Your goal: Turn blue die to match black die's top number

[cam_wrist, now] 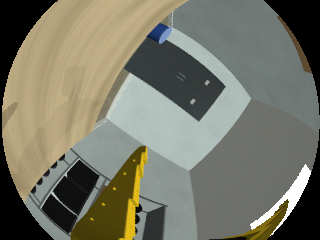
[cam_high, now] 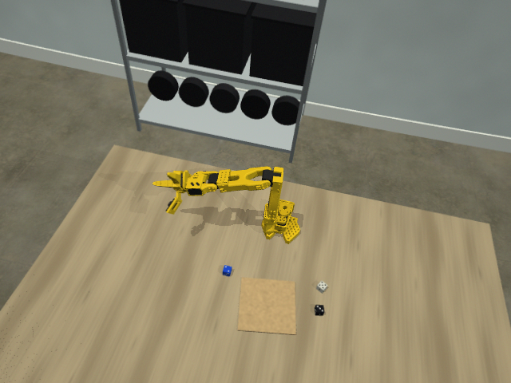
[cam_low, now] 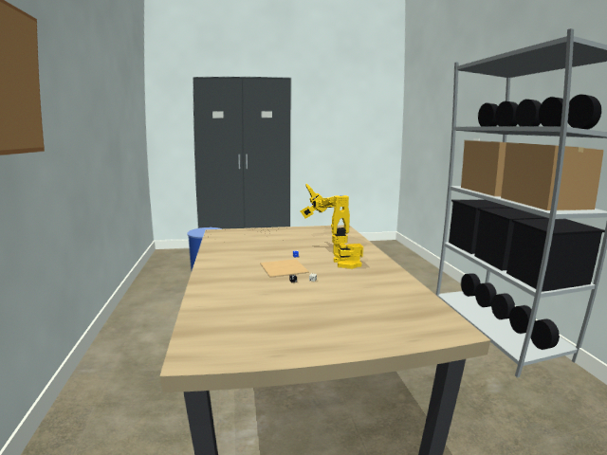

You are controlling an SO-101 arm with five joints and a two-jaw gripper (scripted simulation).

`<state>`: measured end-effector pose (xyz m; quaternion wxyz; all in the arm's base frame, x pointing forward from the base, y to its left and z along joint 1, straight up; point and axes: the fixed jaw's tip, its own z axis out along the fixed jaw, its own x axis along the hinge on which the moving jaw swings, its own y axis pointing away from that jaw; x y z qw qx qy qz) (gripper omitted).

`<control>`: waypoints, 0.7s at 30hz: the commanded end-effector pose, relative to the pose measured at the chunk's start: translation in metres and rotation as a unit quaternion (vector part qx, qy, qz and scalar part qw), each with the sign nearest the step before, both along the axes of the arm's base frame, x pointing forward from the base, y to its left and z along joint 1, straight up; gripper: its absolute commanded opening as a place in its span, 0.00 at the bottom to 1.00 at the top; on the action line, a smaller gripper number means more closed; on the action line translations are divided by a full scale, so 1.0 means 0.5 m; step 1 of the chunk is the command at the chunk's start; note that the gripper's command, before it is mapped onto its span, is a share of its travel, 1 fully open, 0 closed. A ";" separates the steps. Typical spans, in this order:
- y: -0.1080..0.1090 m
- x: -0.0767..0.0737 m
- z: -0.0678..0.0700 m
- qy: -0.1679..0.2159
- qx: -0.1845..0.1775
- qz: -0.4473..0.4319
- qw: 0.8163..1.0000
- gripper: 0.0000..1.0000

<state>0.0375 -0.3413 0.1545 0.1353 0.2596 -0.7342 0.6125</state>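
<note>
The blue die (cam_high: 227,270) lies on the wooden table, just off the far left corner of the tan mat (cam_high: 267,305). It also shows in the exterior view (cam_low: 295,253), behind the mat (cam_low: 284,267). The black die (cam_high: 318,309) lies on the table right of the mat, with the white die (cam_high: 322,286) just behind it. My yellow arm stretches out level, high above the table, far from all the dice. My gripper (cam_high: 163,193) is wide open and empty. The wrist view shows only the jaws, the table and the room.
A metal shelf rack (cam_high: 218,69) with black bins and black discs stands behind the table. The arm's base (cam_high: 283,224) is bolted down behind the mat. A dark cabinet (cam_low: 241,152) and a blue bin (cam_low: 198,242) stand at the far wall.
</note>
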 end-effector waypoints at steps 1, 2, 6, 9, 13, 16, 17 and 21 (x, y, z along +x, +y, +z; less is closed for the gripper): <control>0.001 0.000 0.003 -0.001 -0.002 0.000 1.000 1.00; 0.001 0.000 0.003 -0.001 -0.002 0.000 1.000 1.00; 0.001 0.000 0.003 -0.001 -0.002 0.000 1.000 1.00; 0.001 0.000 0.003 -0.001 -0.002 0.000 1.000 1.00; 0.001 0.000 0.003 -0.001 -0.002 0.000 1.000 1.00; 0.001 0.000 0.003 -0.001 -0.002 0.000 1.000 1.00; 0.001 0.000 0.003 -0.001 -0.002 0.000 1.000 1.00; 0.007 0.000 -0.057 0.005 0.050 0.000 0.999 1.00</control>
